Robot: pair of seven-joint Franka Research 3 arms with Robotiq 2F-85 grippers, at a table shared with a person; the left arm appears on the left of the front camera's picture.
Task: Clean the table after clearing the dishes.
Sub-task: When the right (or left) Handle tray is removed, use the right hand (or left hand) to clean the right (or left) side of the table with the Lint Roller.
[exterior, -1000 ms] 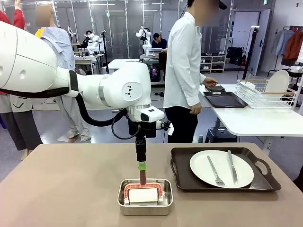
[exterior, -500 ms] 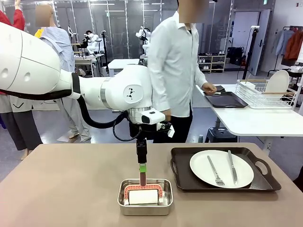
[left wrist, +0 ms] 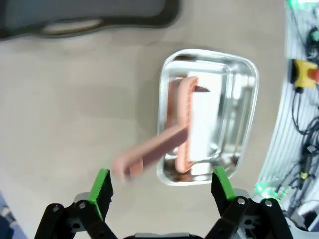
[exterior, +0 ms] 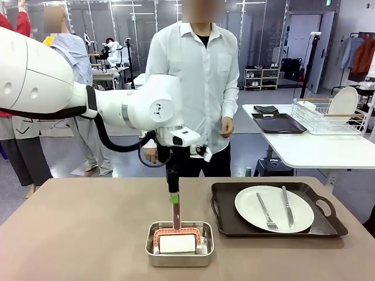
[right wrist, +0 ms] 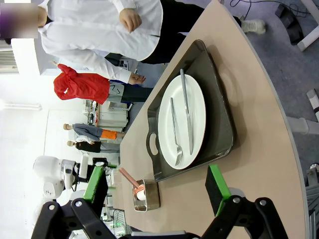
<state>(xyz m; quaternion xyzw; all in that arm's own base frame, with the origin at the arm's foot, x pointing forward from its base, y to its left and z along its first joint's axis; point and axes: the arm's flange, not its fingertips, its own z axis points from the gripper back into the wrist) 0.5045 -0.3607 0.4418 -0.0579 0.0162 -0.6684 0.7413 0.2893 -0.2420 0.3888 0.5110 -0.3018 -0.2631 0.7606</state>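
Note:
On the brown table (exterior: 88, 234) a white plate (exterior: 274, 209) with a fork (exterior: 265, 212) and a knife (exterior: 287, 206) lies on a dark tray (exterior: 275, 227) at the right. My left gripper (exterior: 174, 200) hangs open over a steel pan (exterior: 179, 261). In the pan lies a white pad in a pink frame (exterior: 177, 242). Its pink handle (left wrist: 149, 152) rises between my spread left fingertips (left wrist: 102, 185) without touching them. My right gripper (right wrist: 155, 172) is open and holds nothing, off the table's end, looking at the plate (right wrist: 189, 119) and tray (right wrist: 222, 124).
A person in a white shirt (exterior: 196, 88) stands at the far edge, facing the table, hands down. Behind at the right, a white table (exterior: 316, 149) carries another dark tray (exterior: 278, 124) and a wire rack (exterior: 328, 117) holding a white plate.
The person has turned away from the white table and walked left to stand behind the brown table. My left gripper has shifted slightly over the pan, still open.

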